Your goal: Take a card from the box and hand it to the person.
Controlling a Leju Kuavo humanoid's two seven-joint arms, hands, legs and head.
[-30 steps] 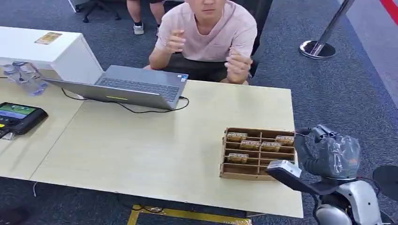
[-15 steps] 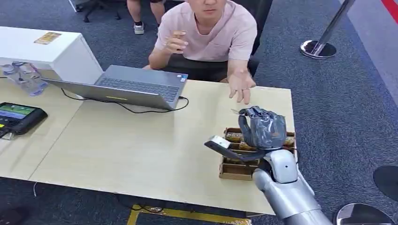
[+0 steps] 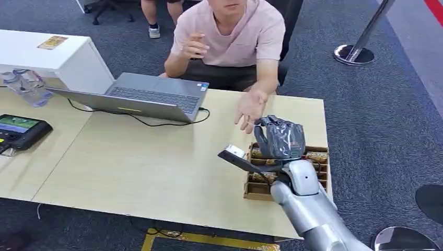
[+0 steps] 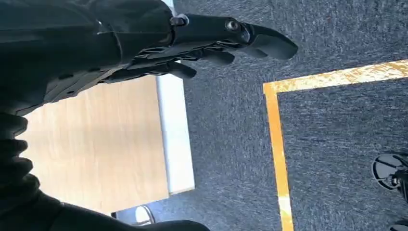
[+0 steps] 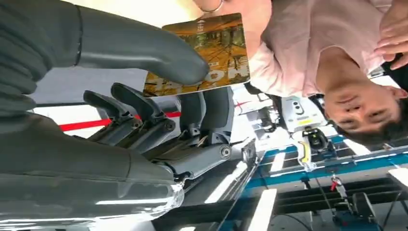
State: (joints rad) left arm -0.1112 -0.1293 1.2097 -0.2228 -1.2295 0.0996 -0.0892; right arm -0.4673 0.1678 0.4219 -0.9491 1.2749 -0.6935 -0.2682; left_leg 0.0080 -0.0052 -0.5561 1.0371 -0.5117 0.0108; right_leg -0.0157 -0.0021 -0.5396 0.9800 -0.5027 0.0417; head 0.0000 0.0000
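Head view: our right hand (image 3: 280, 139) is hovering over the far edge of the box (image 3: 256, 189), which is sitting on the table (image 3: 156, 167) near its right end. The person (image 3: 230, 36) is sitting across the table, reaching an open palm (image 3: 249, 109) toward our hand, close to it; we cannot tell whether they touch. A laptop (image 3: 141, 97) is lying open to the left, a tablet (image 3: 21, 128) at the far left edge. The card is too hidden here to make out.

Left wrist view: our left hand (image 4: 192, 43) is hanging beside the table edge above grey carpet (image 4: 337, 134) with a yellow line (image 4: 276, 139); fingers are loosely spread, holding nothing.

Right wrist view: our right hand is pinching the card (image 5: 204, 53) between thumb (image 5: 144, 50) and fingers (image 5: 144, 108). The card, brown-orange with printing, is standing just at the person's palm, its far edge meeting it
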